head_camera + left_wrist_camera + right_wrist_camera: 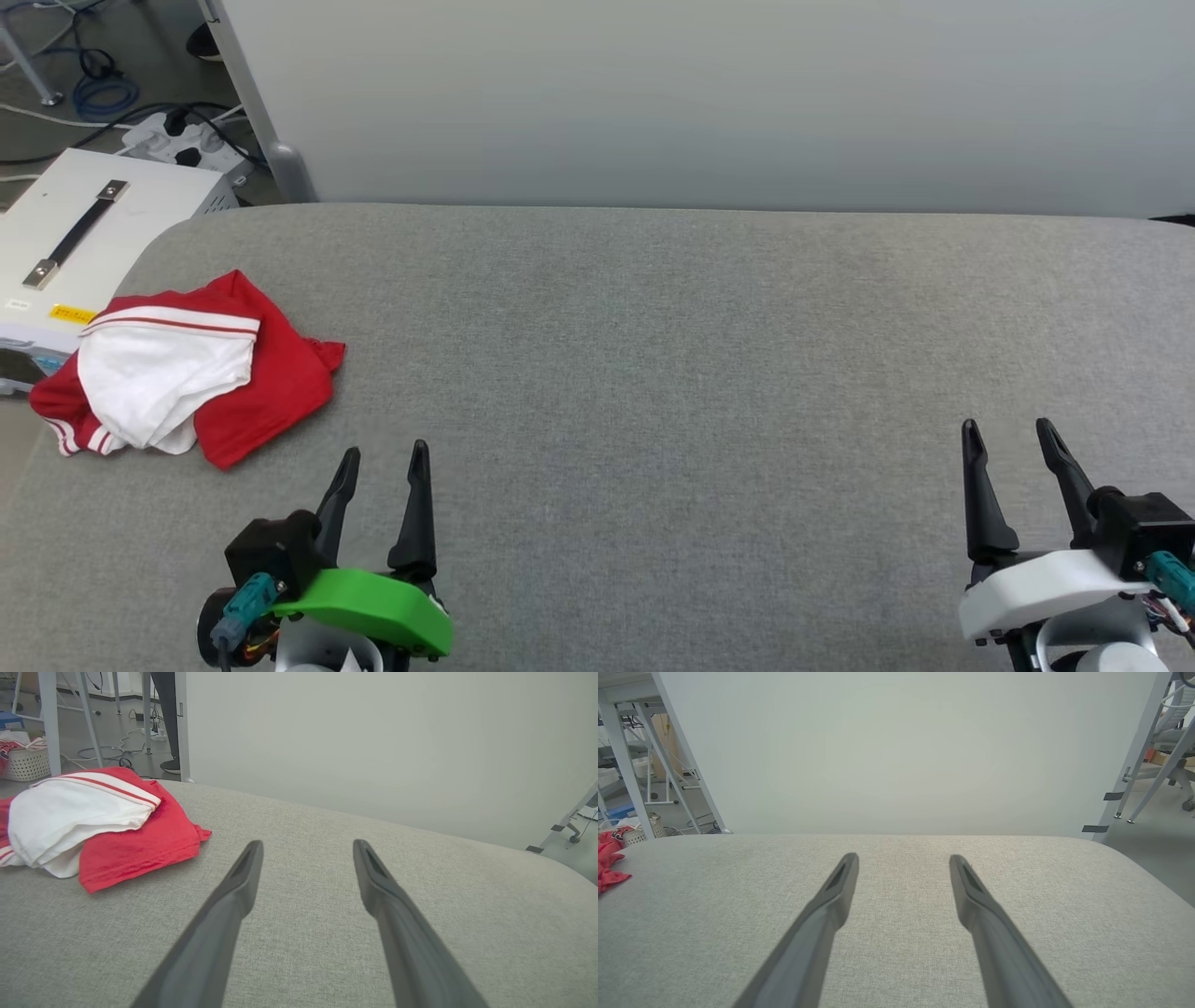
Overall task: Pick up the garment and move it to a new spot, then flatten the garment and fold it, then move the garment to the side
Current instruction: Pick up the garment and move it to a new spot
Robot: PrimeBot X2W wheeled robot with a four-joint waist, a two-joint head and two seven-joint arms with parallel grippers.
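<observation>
The garment (261,373) is a red shirt with white sleeves and striped trim, lying crumpled near the left edge of the grey padded table (653,373). From the left wrist, the garment (140,844) lies to the upper left of the fingers. A red corner of the garment (607,872) shows at the right wrist view's left edge. My left gripper (385,453) hovers open just right of and below the shirt, nothing between its fingers. Far off at the lower right, my right gripper (1008,429) is open and empty too.
A white box with a black handle (84,224) stands off the table's left edge, with a power strip and cables (177,140) on the floor behind it. A pale wall panel (709,93) rises behind the table. A white basket (25,763) stands on the floor.
</observation>
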